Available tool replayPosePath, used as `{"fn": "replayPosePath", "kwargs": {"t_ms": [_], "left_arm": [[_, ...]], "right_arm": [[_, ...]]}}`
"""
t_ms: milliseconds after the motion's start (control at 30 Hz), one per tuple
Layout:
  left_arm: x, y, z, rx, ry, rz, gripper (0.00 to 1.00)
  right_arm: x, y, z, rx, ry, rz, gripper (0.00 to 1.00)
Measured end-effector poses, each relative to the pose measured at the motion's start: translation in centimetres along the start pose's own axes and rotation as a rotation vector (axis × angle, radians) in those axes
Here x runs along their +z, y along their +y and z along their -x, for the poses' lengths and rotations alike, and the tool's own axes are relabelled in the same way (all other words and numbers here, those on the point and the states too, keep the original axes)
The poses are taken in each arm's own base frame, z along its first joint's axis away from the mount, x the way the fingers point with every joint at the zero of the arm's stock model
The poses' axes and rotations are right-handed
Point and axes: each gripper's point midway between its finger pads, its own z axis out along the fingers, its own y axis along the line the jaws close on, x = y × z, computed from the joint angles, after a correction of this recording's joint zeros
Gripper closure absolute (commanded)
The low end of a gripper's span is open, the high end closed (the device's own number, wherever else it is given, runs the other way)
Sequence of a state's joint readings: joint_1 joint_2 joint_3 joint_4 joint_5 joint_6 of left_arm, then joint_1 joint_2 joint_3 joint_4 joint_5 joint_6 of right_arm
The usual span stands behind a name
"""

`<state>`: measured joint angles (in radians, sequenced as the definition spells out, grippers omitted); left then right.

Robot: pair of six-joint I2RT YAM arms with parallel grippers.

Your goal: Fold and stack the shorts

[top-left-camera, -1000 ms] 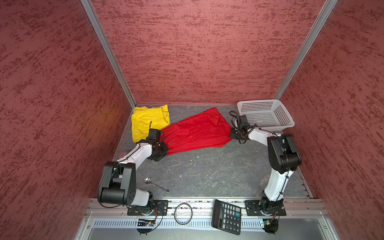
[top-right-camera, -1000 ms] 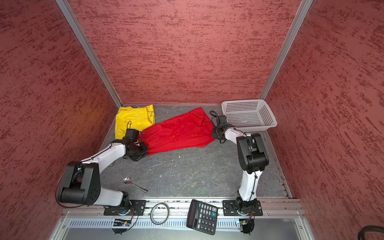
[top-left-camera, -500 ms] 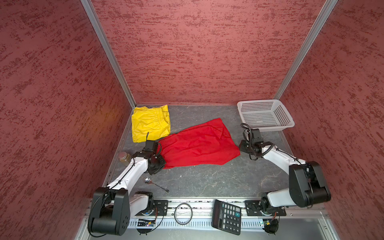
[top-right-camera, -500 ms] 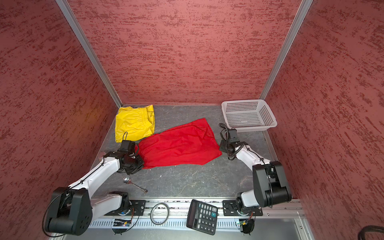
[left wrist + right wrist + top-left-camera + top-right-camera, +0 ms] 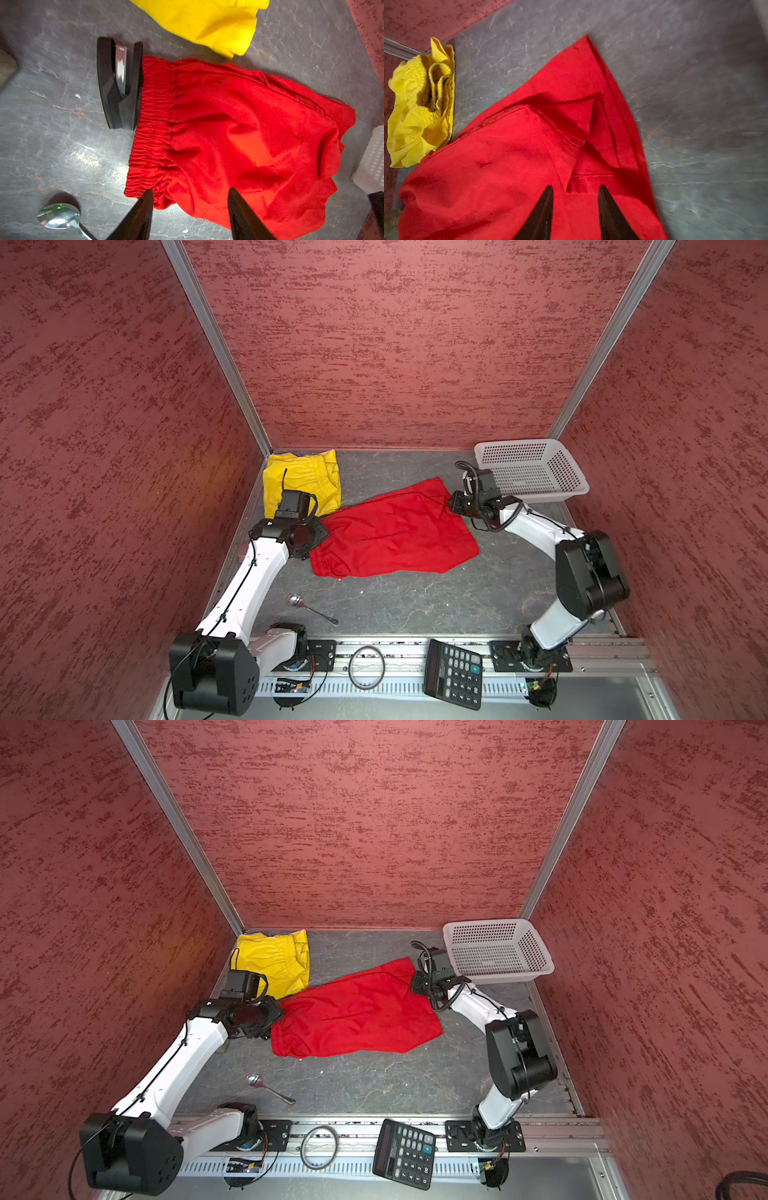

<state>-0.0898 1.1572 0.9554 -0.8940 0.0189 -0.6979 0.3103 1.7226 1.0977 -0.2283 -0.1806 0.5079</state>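
Note:
The red shorts point(image 5: 395, 535) point(image 5: 357, 1015) lie spread on the grey table, waistband toward the left arm. The yellow shorts point(image 5: 303, 477) point(image 5: 274, 961) sit folded in the back left corner, just touching the red pair. My left gripper point(image 5: 190, 192) hovers open over the waistband's corner on the red shorts point(image 5: 239, 135); in both top views it point(image 5: 318, 537) point(image 5: 272, 1019) sits at their left end. My right gripper point(image 5: 575, 188) is open above the folded leg end of the red shorts point(image 5: 519, 155), holding nothing, at their back right corner point(image 5: 451, 504) point(image 5: 413, 984).
A white perforated basket point(image 5: 536, 472) point(image 5: 498, 952) stands at the back right, just behind the right wrist. A black stapler-like object point(image 5: 118, 83) lies against the waistband. A spoon point(image 5: 309, 608) point(image 5: 60, 215) lies front left. A calculator point(image 5: 453, 672) rests on the front rail.
Both grippers, shut on the ends of the red shorts a second ago, pulled them toward the front and opened. The shorts now lie released on the table. The right arm has risen over the shorts.

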Motion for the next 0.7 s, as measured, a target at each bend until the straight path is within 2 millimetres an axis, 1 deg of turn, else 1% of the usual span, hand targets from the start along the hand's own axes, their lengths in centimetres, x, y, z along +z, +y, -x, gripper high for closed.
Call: {"fn": "replayPosePath", "kwargs": {"t_ms": [67,133,233,400,533,600,700], "left_arm": [[0.1,-0.1,0.4,0.004,-0.002,0.015,0.37],[0.5,0.1,0.2,0.007,0.009,0.028,0.35],[1.4,0.0,-0.2,0.005,0.041,0.028,0.35],[3.5,-0.4,-0.9,0.013,0.1,0.037,0.35],[5.1,-0.5,-1.3,0.012,0.139,0.049,0.35],[5.8,-0.6,-1.4,0.013,0.152,0.051,0.35],[6.6,-0.8,-1.5,0.019,0.172,0.051,0.35]], "right_arm": [[1.8,-0.3,-1.1,0.02,0.055,0.007,0.53],[3.1,-0.5,-1.9,0.036,0.091,0.013,0.53],[4.6,-0.3,-1.8,0.053,0.114,0.028,0.53],[6.2,0.7,-0.6,0.071,0.104,0.068,0.57],[7.0,1.1,0.3,0.082,0.088,0.08,0.57],[7.2,1.4,1.2,0.083,0.072,0.088,0.56],[7.4,2.2,3.7,0.079,0.028,0.108,0.53]]}}
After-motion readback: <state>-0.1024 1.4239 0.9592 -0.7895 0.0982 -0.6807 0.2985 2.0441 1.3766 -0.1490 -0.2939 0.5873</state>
